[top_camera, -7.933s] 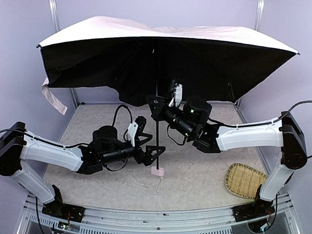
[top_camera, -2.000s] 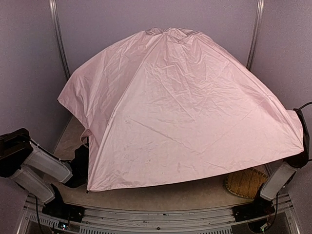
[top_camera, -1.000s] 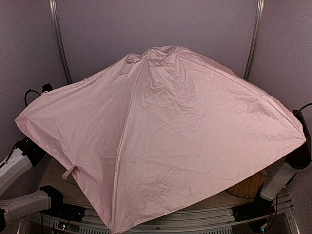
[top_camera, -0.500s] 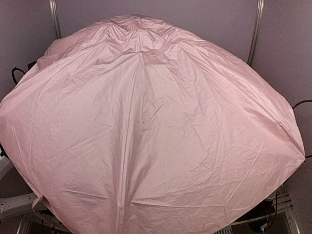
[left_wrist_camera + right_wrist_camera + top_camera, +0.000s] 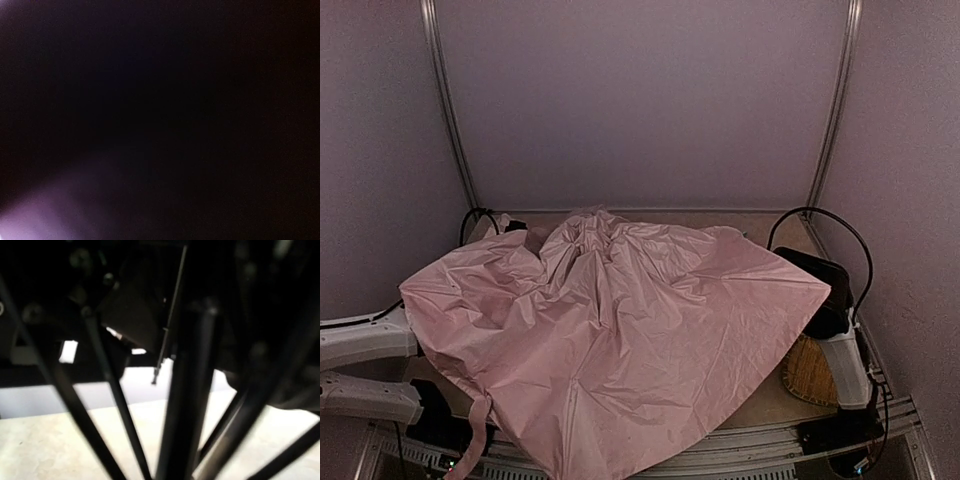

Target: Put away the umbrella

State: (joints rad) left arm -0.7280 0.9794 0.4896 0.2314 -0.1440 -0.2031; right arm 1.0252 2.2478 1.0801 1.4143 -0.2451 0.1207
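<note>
- the umbrella (image 5: 620, 330) is held up, partly folded, above the middle of the worktop (image 5: 768, 402), pale pink side up and heavily creased. its bunched peak sits toward the far edge and its hem spills over the near edge.
- a narrow pink strap (image 5: 477, 442) hangs from the fabric at the near left corner.
- the left arm (image 5: 365, 345) runs in from the left edge and disappears under the pink cloth. its pincer is covered, so i cannot tell whether it is spread or closed.
- the left wrist view is almost wholly black, with only a faint purple glow in its lower left corner.
- the right arm (image 5: 842, 360) stands at the right edge with its dark upper part just at the fabric's rim. a black cable (image 5: 817, 213) loops above it.
- the right pincer is hidden under the cloth too — spread or closed, i cannot tell.
- the right wrist view looks out from under the canopy: thin black ribs (image 5: 107, 390) and a thicker dark bar (image 5: 186, 390) cross in front of the pale worktop surface. the fingers cannot be picked out among these dark shapes.
- a woven bamboo tray (image 5: 807, 372) lies near the near right corner — partly tucked under the umbrella's edge and just beside the right arm.
</note>
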